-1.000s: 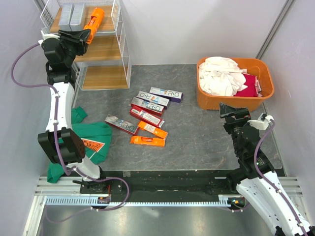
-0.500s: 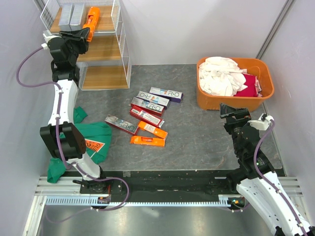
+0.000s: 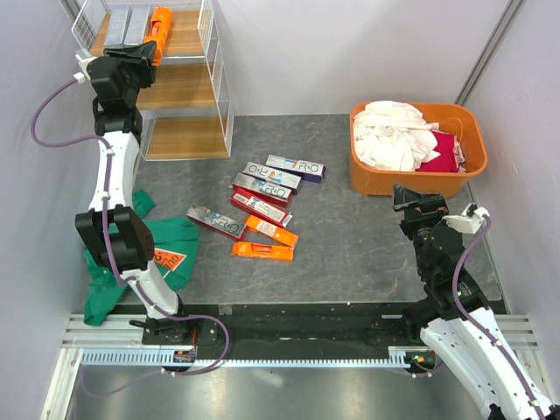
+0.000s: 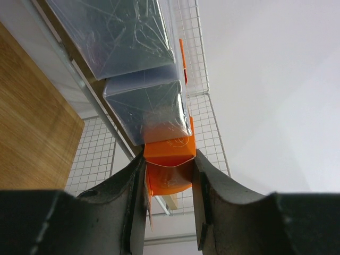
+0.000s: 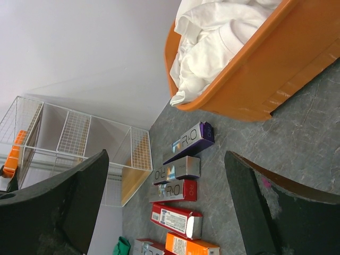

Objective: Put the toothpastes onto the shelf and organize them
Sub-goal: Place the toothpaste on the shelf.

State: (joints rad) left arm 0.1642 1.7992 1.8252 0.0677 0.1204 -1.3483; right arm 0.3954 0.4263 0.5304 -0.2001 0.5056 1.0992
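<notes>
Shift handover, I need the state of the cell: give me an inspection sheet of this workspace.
Surface: dark grey mottled mat.
Job's things: seven slim toothpaste cartons loose on it; two silver-grey cartons on the top tier of the white wire shelf.
Clutter: green cloth; orange plastic tub of laundry.
Grippers: left gripper shut on bright orange carton at that tier; right gripper open, empty.
Cables: purple cable along each arm.
Surroundings: pale walls.

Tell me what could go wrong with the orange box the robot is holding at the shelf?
The left jaws pinch the orange toothpaste carton by its very end, so it might crumple. It lies close against a silver-grey carton on the top tier of the shelf; a push inward could shove that one askew. If its end overhangs the front edge on release, it could tip off.
</notes>
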